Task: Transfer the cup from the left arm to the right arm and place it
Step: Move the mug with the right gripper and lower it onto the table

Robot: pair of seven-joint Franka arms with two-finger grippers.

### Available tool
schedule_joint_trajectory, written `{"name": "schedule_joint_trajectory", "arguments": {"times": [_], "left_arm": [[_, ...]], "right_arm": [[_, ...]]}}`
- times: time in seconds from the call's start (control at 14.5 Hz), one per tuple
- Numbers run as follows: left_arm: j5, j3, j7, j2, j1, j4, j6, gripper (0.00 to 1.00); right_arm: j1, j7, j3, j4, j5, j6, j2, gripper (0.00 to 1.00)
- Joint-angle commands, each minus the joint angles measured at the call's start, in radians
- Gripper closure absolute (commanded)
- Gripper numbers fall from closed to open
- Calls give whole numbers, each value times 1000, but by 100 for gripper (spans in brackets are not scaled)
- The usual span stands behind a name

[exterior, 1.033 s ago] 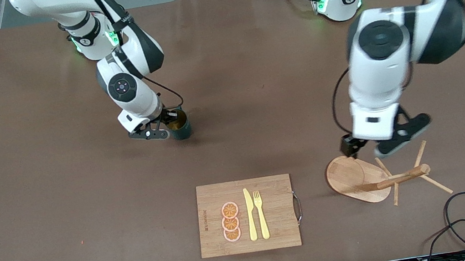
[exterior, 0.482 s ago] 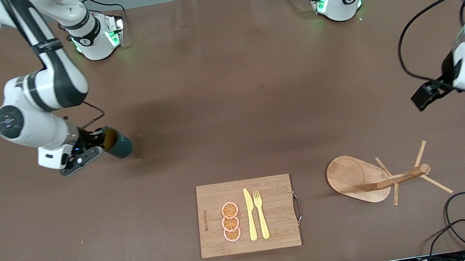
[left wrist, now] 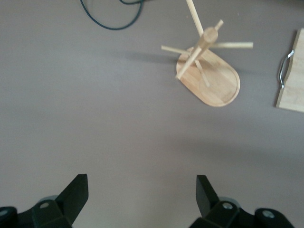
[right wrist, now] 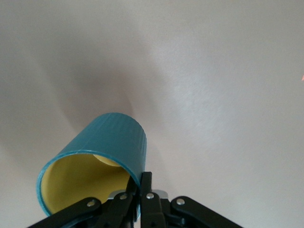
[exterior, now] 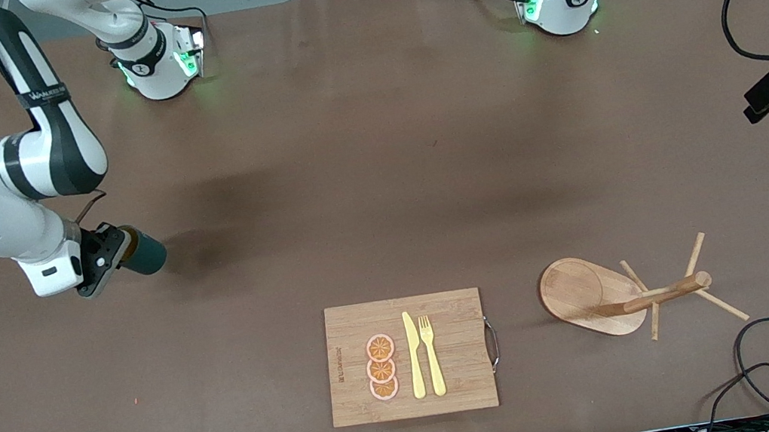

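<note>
Right gripper (exterior: pixel 103 259) is seen pinching the rim of the small dark teal ribbed cup with the yellow inside (exterior: pixel 145 256), and the cup is held up in the air, about upright, over the brown table cover (exterior: pixel 363 173) at the right arm's end of the table. To do the placing well, the cup should first be lowered slowly until its bottom sits flat on the cover, and only then should the fingers be let go. Left gripper (left wrist: pixel 142 199) is held over bare cover at the left arm's end, its fingers spread wide with nothing between them; that arm waits. Most of the left gripper is cut off at the edge of the front view. The cup's handle cannot be seen in any view. How far the cup is above the cover is hard to judge. The right gripper's fingers (right wrist: pixel 145 190) are partly hidden by the cup's rim.
</note>
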Motion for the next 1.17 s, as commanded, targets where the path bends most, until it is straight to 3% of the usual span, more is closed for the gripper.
{"name": "schedule_joint_trajectory", "arguments": {"times": [0.0,0.48,0.83,0.9,0.96,1.1], "left_arm": [[-29,-75,38,-58,71,-66,-1,0],[-30,-89,17,-103,63,-104,2,0],[-18,-164,-84,-111,71,-109,25,0],[-16,-164,-85,-111,71,-111,28,0],[-16,-167,-85,-112,71,-112,27,0],[-16,-169,-85,-117,71,-112,22,0]], "right_arm": [[-37,-255,18,68,-21,43,105,100],[-65,-413,18,200,-27,38,223,100],[-86,-402,0,212,-30,29,241,98],[-91,-399,0,214,-30,29,243,80],[-94,-399,0,217,-29,27,243,1],[-91,-398,2,267,-23,-62,241,0]]}}
